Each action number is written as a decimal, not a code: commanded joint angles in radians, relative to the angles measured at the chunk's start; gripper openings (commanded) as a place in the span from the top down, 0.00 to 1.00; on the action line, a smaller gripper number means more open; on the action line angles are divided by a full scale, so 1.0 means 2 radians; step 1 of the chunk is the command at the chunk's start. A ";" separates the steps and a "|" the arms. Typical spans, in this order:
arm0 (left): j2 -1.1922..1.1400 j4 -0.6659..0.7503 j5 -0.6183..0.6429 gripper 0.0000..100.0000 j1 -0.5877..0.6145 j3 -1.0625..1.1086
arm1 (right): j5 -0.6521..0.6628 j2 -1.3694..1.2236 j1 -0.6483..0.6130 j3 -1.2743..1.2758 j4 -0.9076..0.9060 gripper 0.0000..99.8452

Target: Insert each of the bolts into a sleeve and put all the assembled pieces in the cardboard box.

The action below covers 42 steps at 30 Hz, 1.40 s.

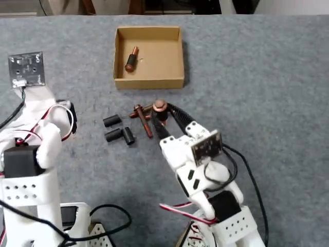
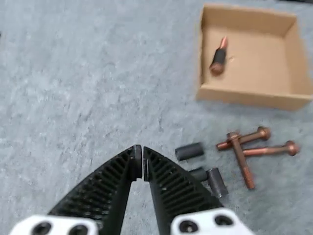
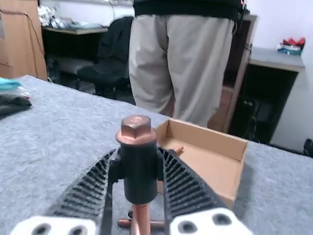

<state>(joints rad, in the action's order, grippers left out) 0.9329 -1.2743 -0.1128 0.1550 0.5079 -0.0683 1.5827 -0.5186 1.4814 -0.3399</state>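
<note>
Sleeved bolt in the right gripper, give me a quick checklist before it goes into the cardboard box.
1. Right gripper shut on the sleeved bolt: ok.
2. Sleeve sits up under the bolt head: ok.
3. Cardboard box open, floor free beside the piece already inside: ok.
4. Left gripper shut, away from the box: ok.
5. Bolt's lower end clear of the loose bolts: ok.

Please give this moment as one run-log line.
right gripper: shut on sleeved bolt | left gripper: shut, empty | cardboard box: one assembled piece
</note>
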 commanded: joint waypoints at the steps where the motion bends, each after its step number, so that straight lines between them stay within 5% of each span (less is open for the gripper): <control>1: 0.004 -0.002 -0.003 0.98 0.010 0.005 | 0.002 -0.104 0.013 -0.089 0.034 1.00; 12: 0.004 -0.065 -0.002 0.98 0.010 -0.010 | 0.001 -0.501 0.045 -0.352 0.038 1.00; 37: 0.034 -0.056 -0.004 0.98 0.005 0.044 | 0.003 -1.084 0.075 -0.887 0.033 0.99; 42: 0.060 -0.020 -0.003 0.98 0.005 0.062 | 0.003 -1.135 0.075 -0.921 0.033 0.88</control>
<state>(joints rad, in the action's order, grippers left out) 1.0188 -1.3571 -0.1128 0.1626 0.6245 -0.0683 -0.6882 -0.3851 -0.2677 -0.2984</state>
